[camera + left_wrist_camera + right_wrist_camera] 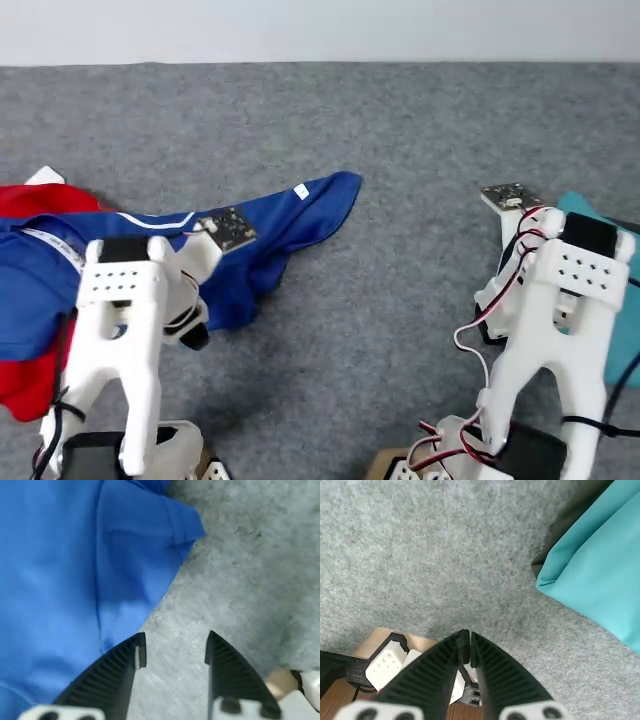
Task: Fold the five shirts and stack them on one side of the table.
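Black ribbed left jaws of mine: parted, holding nothing, one tip over the edge of the blue shirt (75, 580), the other over bare grey surface (250, 570). Past them the blue shirt lies crumpled, overlapping a red shirt (30, 395). My right jaws: pressed together, empty, above the surface. A teal shirt (600, 565) lies just off to their side.

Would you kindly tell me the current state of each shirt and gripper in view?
blue shirt: unfolded, crumpled, lying over the red shirt.
red shirt: unfolded, partly under the blue one.
teal shirt: apparently folded, flat on a dark garment.
left gripper: open, empty, beside the blue shirt's edge.
right gripper: shut, empty, above bare table.
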Motion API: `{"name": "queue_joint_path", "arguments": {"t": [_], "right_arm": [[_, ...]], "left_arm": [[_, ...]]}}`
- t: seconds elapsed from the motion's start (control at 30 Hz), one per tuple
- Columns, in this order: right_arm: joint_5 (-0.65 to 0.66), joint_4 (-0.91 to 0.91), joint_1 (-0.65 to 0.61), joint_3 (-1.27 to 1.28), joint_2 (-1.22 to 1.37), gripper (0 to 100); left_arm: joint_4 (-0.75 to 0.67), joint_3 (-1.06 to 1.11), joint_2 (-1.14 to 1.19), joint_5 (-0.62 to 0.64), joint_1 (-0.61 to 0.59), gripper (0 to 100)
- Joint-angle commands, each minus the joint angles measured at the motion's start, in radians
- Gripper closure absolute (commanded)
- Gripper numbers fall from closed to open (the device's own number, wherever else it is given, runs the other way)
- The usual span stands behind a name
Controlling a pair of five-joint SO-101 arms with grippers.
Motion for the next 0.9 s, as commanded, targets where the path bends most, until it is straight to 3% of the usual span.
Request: {"name": "queue_joint_path", "arguments": {"t": [0.0,0.2,0.43,0.67,0.87], "right_arm": [[-0.011,0.041,-0.005,-0.006,-0.039,98.8],[-0.011,0.041,-0.005,-0.006,-0.039,98.8],[-0.011,0.041,-0.005,-0.006,-0.039,98.8],[-0.011,0.041,-0.004,-0.006,-0.039,98.8],[-0.011,0.041,-0.004,-0.006,-0.039,98.8]], "left_arm": [[-0.118,0.045,-0.035,-0.014,0.0,80],[-0.25,0.127,-0.026,-0.011,0.003,80],[-0.269,0.062,0.173,0.002,-0.005,81],[-0.184,-0.094,0.233,0.035,0.006,98],[-0.075,-0.236,0.107,0.041,0.002,100]]}}
